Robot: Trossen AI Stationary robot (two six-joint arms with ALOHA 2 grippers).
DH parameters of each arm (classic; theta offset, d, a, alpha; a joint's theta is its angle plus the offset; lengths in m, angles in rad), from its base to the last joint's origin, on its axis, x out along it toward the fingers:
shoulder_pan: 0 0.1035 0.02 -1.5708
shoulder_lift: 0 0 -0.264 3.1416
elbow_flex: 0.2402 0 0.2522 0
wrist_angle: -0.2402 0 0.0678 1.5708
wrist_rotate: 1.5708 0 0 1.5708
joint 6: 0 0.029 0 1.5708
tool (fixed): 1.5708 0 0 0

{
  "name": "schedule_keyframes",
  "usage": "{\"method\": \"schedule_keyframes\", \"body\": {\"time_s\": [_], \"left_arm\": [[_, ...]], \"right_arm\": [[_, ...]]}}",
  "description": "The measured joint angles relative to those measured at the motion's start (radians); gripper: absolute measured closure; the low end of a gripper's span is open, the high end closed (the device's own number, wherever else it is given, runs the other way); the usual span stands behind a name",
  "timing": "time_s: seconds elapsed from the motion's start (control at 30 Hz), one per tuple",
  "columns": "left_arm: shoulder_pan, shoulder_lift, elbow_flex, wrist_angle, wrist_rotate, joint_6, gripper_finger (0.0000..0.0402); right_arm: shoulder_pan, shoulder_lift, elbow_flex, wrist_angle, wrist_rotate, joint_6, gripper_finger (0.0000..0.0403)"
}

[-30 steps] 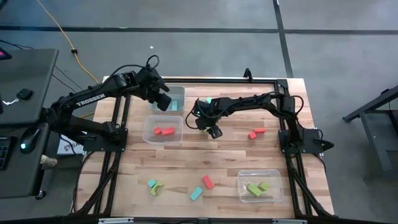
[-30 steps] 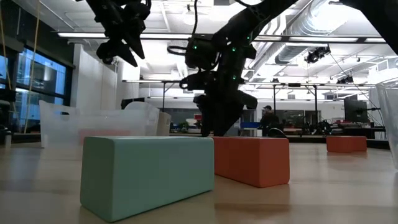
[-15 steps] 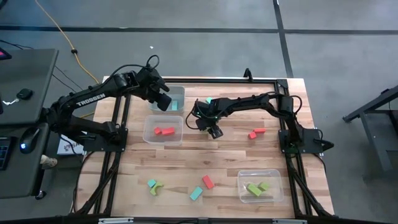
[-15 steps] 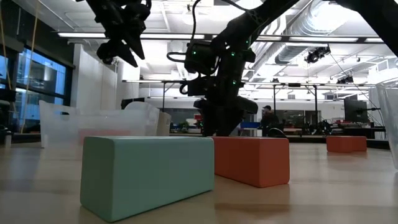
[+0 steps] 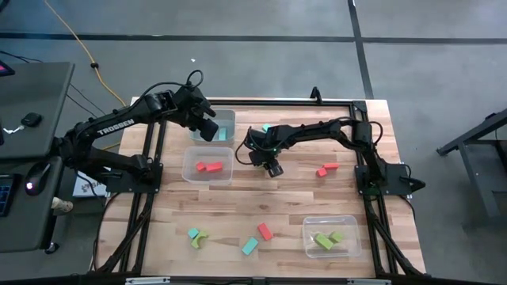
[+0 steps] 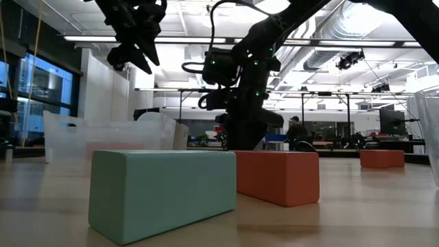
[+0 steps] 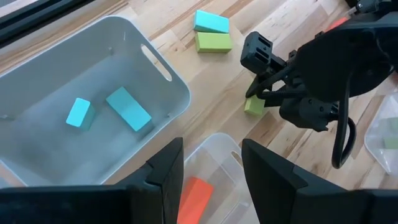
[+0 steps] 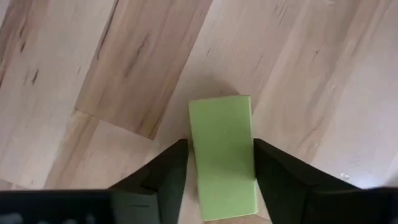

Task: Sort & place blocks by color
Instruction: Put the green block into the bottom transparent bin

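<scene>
With the right hand (image 8: 214, 171) low on the wooden table (image 5: 293, 206), its fingers (image 8: 165, 171) bracket a small yellow-green rectangular block (image 8: 222, 155) near mid-table, closing but not clearly pinching yet. Squeeze squarely on the long sides before lifting, then carry it to the clear plastic bin (image 5: 329, 237) holding green blocks. The left hand (image 7: 208, 168) hovers half spread over the bin of cyan blocks (image 7: 127, 108).
</scene>
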Motion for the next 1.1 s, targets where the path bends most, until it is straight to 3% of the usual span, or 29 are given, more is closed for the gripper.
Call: {"method": "schedule_keyframes", "body": {"time_s": [0.17,0.5,0.83,1.1], "left_arm": [[0.000,0.000,0.000,0.000,0.000,0.004,0.0261],[0.000,0.000,0.000,0.000,0.000,0.018,0.0261],[0.000,0.000,0.000,0.000,0.001,0.044,0.0261],[0.000,0.000,0.000,0.000,0.001,0.071,0.0261]], "right_arm": [[0.001,0.005,0.028,-0.020,0.008,0.053,0.0306],[0.000,0.008,0.150,-0.113,0.005,0.279,0.0306],[0.036,0.007,0.323,-0.335,0.015,0.490,0.0306],[0.103,0.006,0.449,-0.513,0.167,0.574,0.0306]]}}
